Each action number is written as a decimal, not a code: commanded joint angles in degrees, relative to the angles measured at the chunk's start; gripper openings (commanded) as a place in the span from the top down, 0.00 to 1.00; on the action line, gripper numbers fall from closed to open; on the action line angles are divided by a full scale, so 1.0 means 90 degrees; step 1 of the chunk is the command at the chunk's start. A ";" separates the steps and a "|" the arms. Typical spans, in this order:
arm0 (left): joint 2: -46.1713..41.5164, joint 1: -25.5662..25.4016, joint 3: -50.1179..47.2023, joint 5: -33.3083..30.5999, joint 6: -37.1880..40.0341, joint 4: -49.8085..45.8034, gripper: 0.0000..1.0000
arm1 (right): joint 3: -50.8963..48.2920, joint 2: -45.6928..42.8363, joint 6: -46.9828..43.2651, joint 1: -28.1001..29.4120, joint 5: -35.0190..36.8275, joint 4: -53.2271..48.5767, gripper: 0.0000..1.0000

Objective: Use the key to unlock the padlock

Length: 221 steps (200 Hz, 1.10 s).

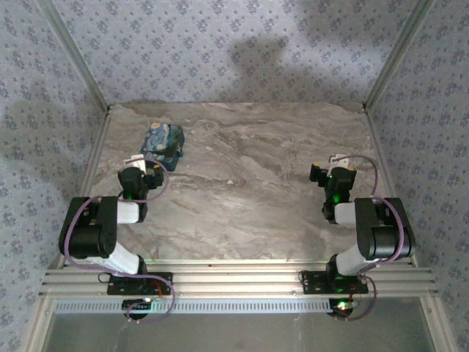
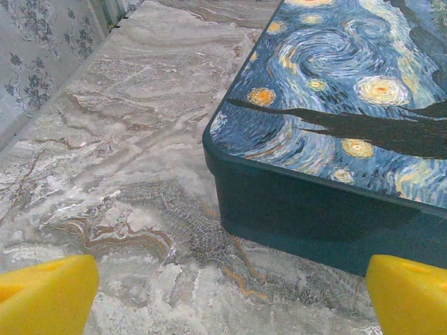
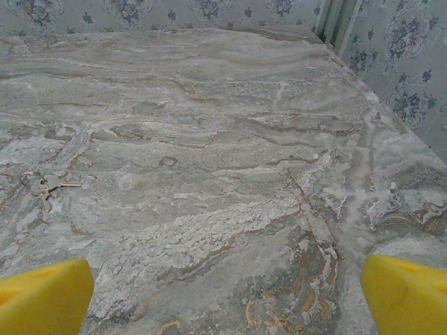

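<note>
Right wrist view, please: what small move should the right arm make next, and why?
Probably ease the right gripper forward and leftward toward the small silvery metal keys, which lie flat on the grey marbled table ahead of its open, empty yellow fingers. The left gripper, also open, faces the dark-blue swirl-printed rectangular padlock, so the key seems the missing piece.

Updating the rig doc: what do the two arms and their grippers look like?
Both the left arm and right arm have chunky black joints with white link sections and a looping purple cable. Green lights glow on the right arm. The left gripper and right gripper are black with white parts; wrist views show blocky yellow fingertips.
</note>
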 commanded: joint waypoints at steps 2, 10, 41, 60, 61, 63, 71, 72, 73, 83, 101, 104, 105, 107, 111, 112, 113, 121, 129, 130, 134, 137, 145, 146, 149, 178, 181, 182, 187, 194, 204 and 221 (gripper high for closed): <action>-0.0066 -0.0014 0.0109 0.0077 0.0035 0.0017 0.02 | 0.0047 0.0021 -0.0108 0.0022 0.0121 -0.0071 0.00; -0.0066 -0.0014 0.0109 0.0077 0.0038 0.0016 0.02 | 0.0051 0.0021 -0.0108 0.0024 0.0121 -0.0071 0.00; -0.0066 -0.0018 0.0109 0.0072 0.0036 0.0017 0.02 | 0.0050 0.0026 -0.0107 0.0027 0.0121 -0.0076 0.00; -0.0066 -0.0015 0.0110 0.0075 0.0034 0.0017 0.02 | 0.0050 0.0021 -0.0105 0.0023 0.0121 -0.0071 0.00; -0.0066 -0.0014 0.0109 0.0074 0.0033 0.0017 0.02 | 0.0046 0.0021 -0.0107 0.0026 0.0121 -0.0071 0.00; -0.0066 -0.0019 0.0109 0.0074 0.0032 0.0017 0.02 | 0.0048 0.0021 -0.0108 0.0025 0.0121 -0.0071 0.00; -0.0066 -0.0016 0.0110 0.0076 0.0036 0.0017 0.02 | 0.0056 0.0021 -0.0108 0.0026 0.0118 -0.0072 0.00; -0.0066 -0.0015 0.0110 0.0080 0.0039 0.0017 0.02 | 0.0054 0.0021 -0.0108 0.0027 0.0119 -0.0072 0.00; -0.0066 -0.0014 0.0109 0.0077 0.0035 0.0017 0.02 | 0.0048 0.0026 -0.0108 0.0028 0.0120 -0.0071 0.00; -0.0065 -0.0005 0.0109 0.0089 0.0031 0.0007 0.02 | 0.0043 0.0022 -0.0108 0.0021 0.0111 -0.0071 0.00; -0.0163 -0.0007 0.0147 0.0084 0.0024 -0.0100 0.02 | 0.0053 0.0021 -0.0108 0.0012 0.0094 -0.0081 0.00; -0.0236 -0.0004 0.0184 0.0086 0.0018 -0.0217 0.02 | 0.0058 0.0021 -0.0108 0.0018 0.0087 -0.0081 0.00; -0.0268 -0.0004 0.0200 0.0094 0.0015 -0.0271 0.02 | 0.0055 0.0021 -0.0108 0.0013 0.0084 -0.0081 0.00; -0.0324 -0.0004 0.0235 0.0101 0.0018 -0.0348 0.02 | 0.0060 0.0021 -0.0103 0.0010 0.0082 -0.0089 0.00; -0.0471 -0.0004 0.0313 0.0094 0.0026 -0.0696 0.02 | 0.0050 0.0021 -0.0103 0.0009 0.0082 -0.0082 0.00; -0.0508 -0.0004 0.0353 0.0093 0.0024 -0.0789 0.02 | 0.0051 0.0021 -0.0105 0.0009 0.0077 -0.0081 0.00; -0.0546 -0.0004 0.0397 0.0079 0.0018 -0.0889 0.02 | 0.0047 0.0016 -0.0107 0.0009 0.0074 -0.0076 0.00; -0.0825 -0.0006 0.0794 -0.0119 -0.0126 -0.1893 0.02 | 0.0036 0.0004 -0.0115 0.0009 0.0041 -0.0046 0.00; -0.1006 0.0014 0.1243 -0.0339 -0.0387 -0.2854 0.02 | 0.0075 -0.0054 -0.0150 0.0025 0.0015 -0.0159 0.00; -0.1020 0.0015 0.1292 -0.0353 -0.0412 -0.2942 0.02 | 0.0088 -0.0060 -0.0153 0.0021 0.0004 -0.0184 0.00; -0.1067 0.0033 0.1474 -0.0363 -0.0521 -0.3254 0.02 | 0.0127 -0.0125 -0.0164 0.0033 -0.0004 -0.0292 0.00; -0.1095 0.0056 0.1593 -0.0345 -0.0593 -0.3442 0.02 | 0.0154 -0.0187 -0.0173 0.0044 -0.0013 -0.0388 0.00; -0.1147 0.0090 0.1878 -0.0266 -0.0785 -0.3842 0.02 | 0.0271 -0.0391 -0.0211 0.0057 -0.0035 -0.0750 0.00; -0.1148 0.0092 0.1912 -0.0257 -0.0811 -0.3895 0.02 | 0.0288 -0.0415 -0.0213 0.0062 -0.0035 -0.0811 0.00; -0.1159 0.0105 0.2014 -0.0219 -0.0886 -0.4039 0.02 | 0.0355 -0.0489 -0.0215 0.0066 -0.0036 -0.1010 0.00; -0.0919 0.0306 0.3370 0.0114 -0.1574 -0.5666 0.02 | 0.0961 -0.1265 -0.0034 0.0077 -0.0089 -0.2726 0.00; -0.0853 0.0334 0.3538 0.0163 -0.1633 -0.5842 0.02 | 0.0985 -0.1331 -0.0001 0.0077 -0.0109 -0.2802 0.00; -0.0831 0.0346 0.3591 0.0182 -0.1650 -0.5901 0.02 | 0.0992 -0.1363 0.0014 0.0077 -0.0112 -0.2828 0.00; -0.0696 0.0412 0.3832 0.0265 -0.1727 -0.6187 0.02 | 0.1022 -0.1490 0.0081 0.0086 -0.0126 -0.2978 0.00; -0.0527 0.0500 0.4229 0.0400 -0.1837 -0.6528 0.02 | 0.1070 -0.1675 0.0198 0.0087 -0.0145 -0.3153 0.00; -0.0232 0.0620 0.4683 0.0609 -0.1949 -0.6932 0.03 | 0.1177 -0.1935 0.0389 0.0094 -0.0171 -0.3485 0.00; 0.0246 0.0816 0.5308 0.1087 -0.2122 -0.7363 0.05 | 0.1455 -0.2284 0.0722 0.0099 -0.0212 -0.4187 0.00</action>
